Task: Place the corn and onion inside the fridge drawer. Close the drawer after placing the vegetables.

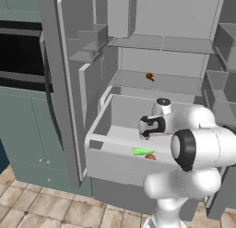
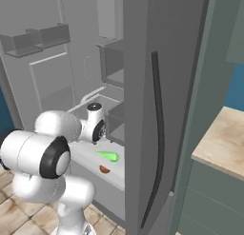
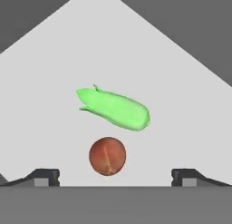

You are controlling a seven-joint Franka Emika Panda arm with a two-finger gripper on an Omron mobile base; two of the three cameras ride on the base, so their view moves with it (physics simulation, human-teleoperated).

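The fridge drawer (image 1: 98, 126) stands pulled out of the fridge (image 1: 138, 47), a wide light grey bin. On its floor lies the bright green corn (image 1: 143, 151) (image 2: 108, 156) (image 3: 115, 109). The round reddish-orange onion (image 1: 150, 156) (image 2: 105, 170) (image 3: 107, 156) rests right beside it, apart from it by a small gap. My gripper (image 3: 115, 178) hangs over both, pointing down into the drawer, open, with nothing between its widely spread fingertips (image 3: 45, 177). In both base views the arm's white body covers part of the drawer.
A tiny red-brown stemmed bit (image 1: 149, 76) sits on the shelf above the drawer. The fridge doors swing open at both sides, with bins (image 1: 87, 45) and a black bar handle (image 2: 157, 134). A dark oven opening (image 1: 18, 51) is at left, a wooden counter (image 2: 221, 143) at right.
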